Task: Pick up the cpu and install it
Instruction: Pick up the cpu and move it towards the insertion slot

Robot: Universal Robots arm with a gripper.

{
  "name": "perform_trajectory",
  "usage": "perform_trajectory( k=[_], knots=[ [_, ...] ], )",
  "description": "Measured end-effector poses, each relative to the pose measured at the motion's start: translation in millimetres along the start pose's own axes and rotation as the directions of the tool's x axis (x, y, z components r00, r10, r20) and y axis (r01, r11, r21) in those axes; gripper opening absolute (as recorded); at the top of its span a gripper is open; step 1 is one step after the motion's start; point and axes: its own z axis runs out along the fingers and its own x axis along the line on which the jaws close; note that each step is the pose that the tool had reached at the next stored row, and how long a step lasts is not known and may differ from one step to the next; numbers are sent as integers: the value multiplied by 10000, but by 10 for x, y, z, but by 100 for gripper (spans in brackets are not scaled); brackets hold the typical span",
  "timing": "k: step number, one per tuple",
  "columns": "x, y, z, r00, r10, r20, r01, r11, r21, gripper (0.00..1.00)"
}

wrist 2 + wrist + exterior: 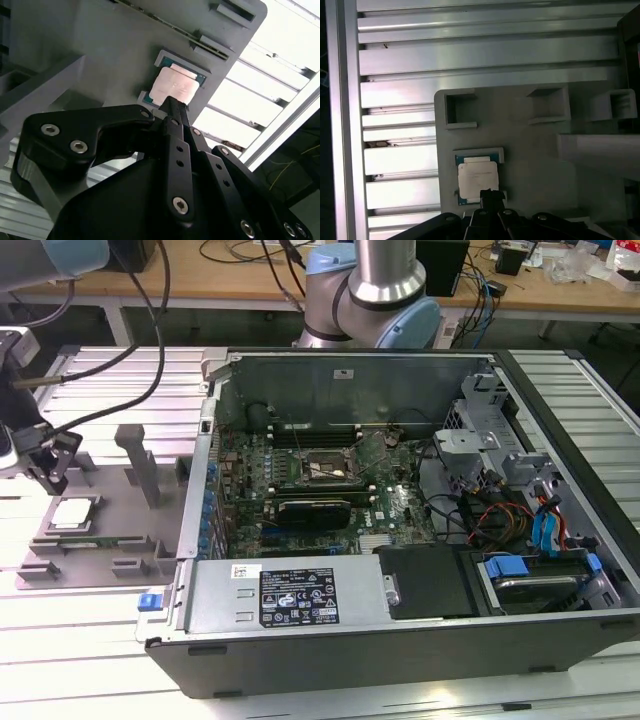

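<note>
The cpu [74,512] is a small square chip with a silvery top. It lies flat in a recess of the grey tray [120,540] at the exterior view's left, and it also shows in both wrist views [175,87] [478,179]. My gripper [47,462] hangs just above the tray, close over the cpu and apart from it. In both wrist views its black fingers [172,106] [490,194] meet in one narrow tip at the cpu's edge, shut with nothing between them. The black socket frame [315,468] sits on the motherboard inside the open computer case.
The open computer case [400,600] fills the middle and the exterior view's right, with cables, a drive cage and a blue-tabbed drive inside. Grey upright blocks [135,455] stand on the tray near the gripper. Ribbed aluminium table slats [470,60] surround the tray.
</note>
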Motion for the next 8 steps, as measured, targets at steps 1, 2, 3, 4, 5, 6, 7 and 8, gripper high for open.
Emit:
perform_trajectory(
  k=[1, 2, 3, 4, 5, 6, 7, 8],
  knots=[
    [1, -3, 15, 10000, -1, 1, 1, 10000, 0, 11],
    [4, -6, 27, 10000, -1, -1, 1, 10000, 0, 11],
    [9, -12, 47, 10000, -1, -2, 1, 10000, 1, 11],
    [16, -18, 71, 10000, -2, -1, 2, 10000, 0, 11],
    [23, -21, 92, 10000, -3, 0, 3, 10000, -3, 11],
    [32, -25, 126, 10000, -2, 0, 2, 10000, -3, 11],
    [44, -29, 164, 10000, -1, -2, 1, 10000, -2, 11],
    [54, -31, 197, 10000, -2, 0, 2, 10000, -4, 11]
  ],
)
